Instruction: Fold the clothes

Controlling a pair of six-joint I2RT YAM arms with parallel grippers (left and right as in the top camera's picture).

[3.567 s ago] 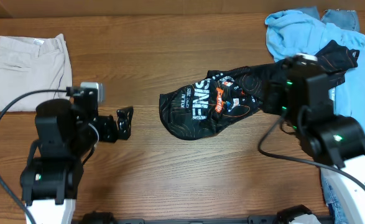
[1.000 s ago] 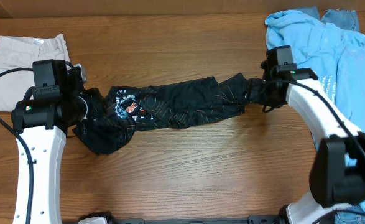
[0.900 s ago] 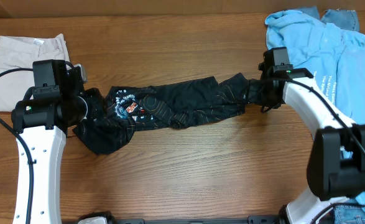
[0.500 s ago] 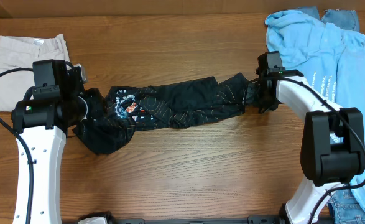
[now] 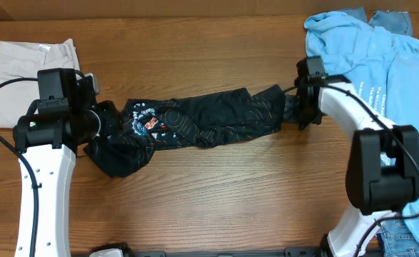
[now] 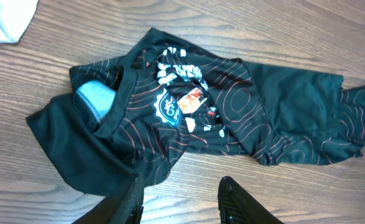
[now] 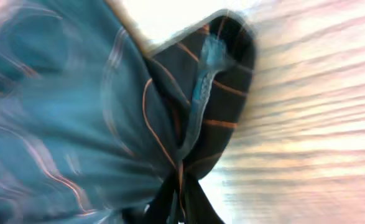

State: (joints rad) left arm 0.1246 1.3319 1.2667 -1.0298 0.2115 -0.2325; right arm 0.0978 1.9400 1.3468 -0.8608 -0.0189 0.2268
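Note:
The clothes in play are a black sports shirt (image 5: 195, 118) with thin orange lines, stretched in a long band across the middle of the table. In the left wrist view the shirt (image 6: 232, 106) shows its collar and small logos. My left gripper (image 5: 103, 121) sits at the shirt's left end. Its jaws (image 6: 182, 182) stand apart well above the shirt. My right gripper (image 5: 296, 111) is at the shirt's right end. In the blurred right wrist view it (image 7: 181, 186) is shut on a fold of the shirt (image 7: 76, 112).
Folded beige trousers (image 5: 31, 78) lie at the back left, near my left arm. A light blue garment (image 5: 359, 50) is spread at the back right, behind my right arm. Denim (image 5: 395, 235) shows at the right edge.
The bunched shirt now lies drawn out between both arms. In the last second my right gripper shut on the shirt's right end. The left arm has moved down a little.

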